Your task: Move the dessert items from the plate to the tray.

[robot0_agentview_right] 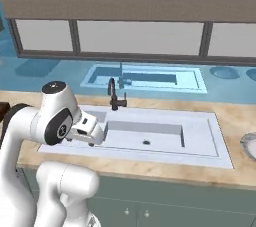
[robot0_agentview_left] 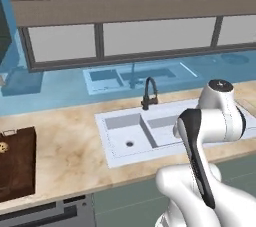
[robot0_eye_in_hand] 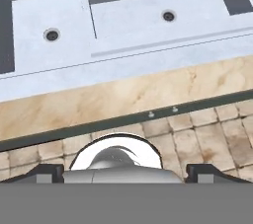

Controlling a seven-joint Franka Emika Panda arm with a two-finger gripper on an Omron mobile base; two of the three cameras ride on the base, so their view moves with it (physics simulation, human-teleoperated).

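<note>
Scanning left to right across the counter: the tray [robot0_agentview_left: 17,163] sits at 9 o'clock in the left base view, dark wood, raised sides, small pale handle at its far end. One of the dessert items [robot0_agentview_left: 3,147], a round tan bit with dark specks, lies inside the tray near its far left corner, so by my read that piece is already delivered. Next comes the white double sink [robot0_agentview_left: 145,131] at centre with a dark faucet [robot0_agentview_left: 149,93] behind it; it is just fixed kitchen fittings between the two work spots, not part of the job. Far right, at 3 o'clock of the right base view, the grey fluted edge of the plate [robot0_agentview_right: 250,146] pokes in at the frame border; whether a dessert piece is on it I cannot tell, too little shows. Tray and plate are well apart, sink between them, which is why the arm needs wide swings.

Arm pose: folded up tight over the sink's front edge, elbow high, forearm bent back down, hand [robot0_agentview_right: 85,130] tucked near the base and pointing down and forward. Hand view looks over the counter lip [robot0_eye_in_hand: 123,94] to both sink drains, floor tiles below. Gripper [robot0_eye_in_hand: 126,171] fingertips are spread wide at the frame's bottom, nothing between them: empty and open. Likely mid-transit, headed for the plate side.
</note>
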